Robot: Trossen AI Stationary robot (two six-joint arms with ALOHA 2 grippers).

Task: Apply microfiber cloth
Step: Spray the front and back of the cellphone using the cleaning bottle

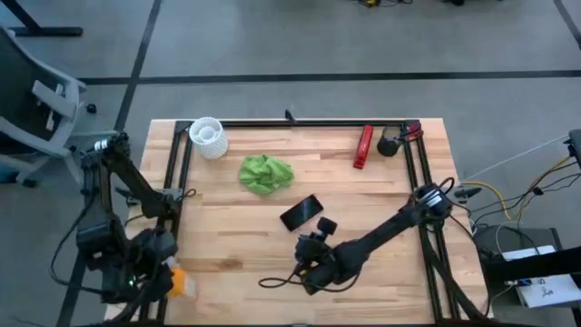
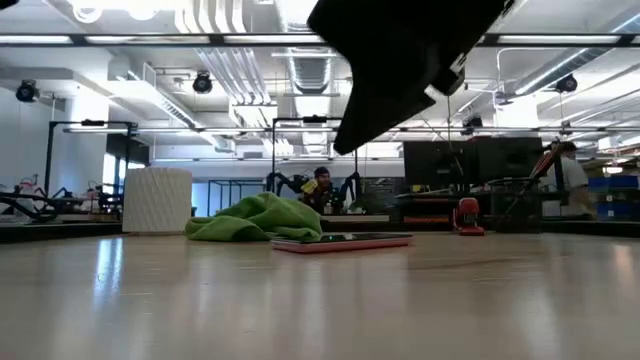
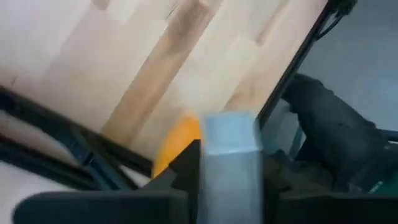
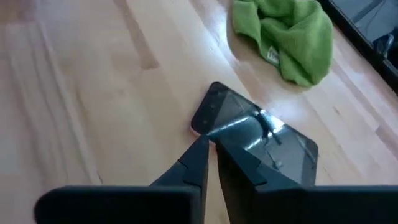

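Note:
The lime-green microfiber cloth (image 1: pixel 264 173) (image 4: pixel 286 34) lies crumpled on the wooden table (image 1: pixel 227 236), left of centre toward the far side. It rests on its underside, and no gripper touches it. Just nearer lies a black phone (image 1: pixel 300 212) (image 4: pixel 280 146), flat, screen up. My right gripper (image 4: pixel 211 144) is shut and hovers above the phone's near end; the low view shows it (image 2: pixel 400 60) high over the table. My left gripper (image 1: pixel 163 277) is at the table's near left corner, shut on a small orange-and-white spray bottle (image 1: pixel 180 280). My left gripper has the spray bottle between its two fingers. The bottle's pale part (image 3: pixel 230 155) sits right at the fingertips, with the orange part (image 3: pixel 177 143) beside it. The wrist view looks along the fingers, so the rest of the hold does not show.
A white ribbed cup (image 1: pixel 208 136) stands at the far left corner. A red tool (image 1: pixel 364 145) and a black roll (image 1: pixel 388 143) lie at the far right. A thin black cable (image 1: pixel 277 282) trails near the front edge under the right arm. Black frame rails edge the table.

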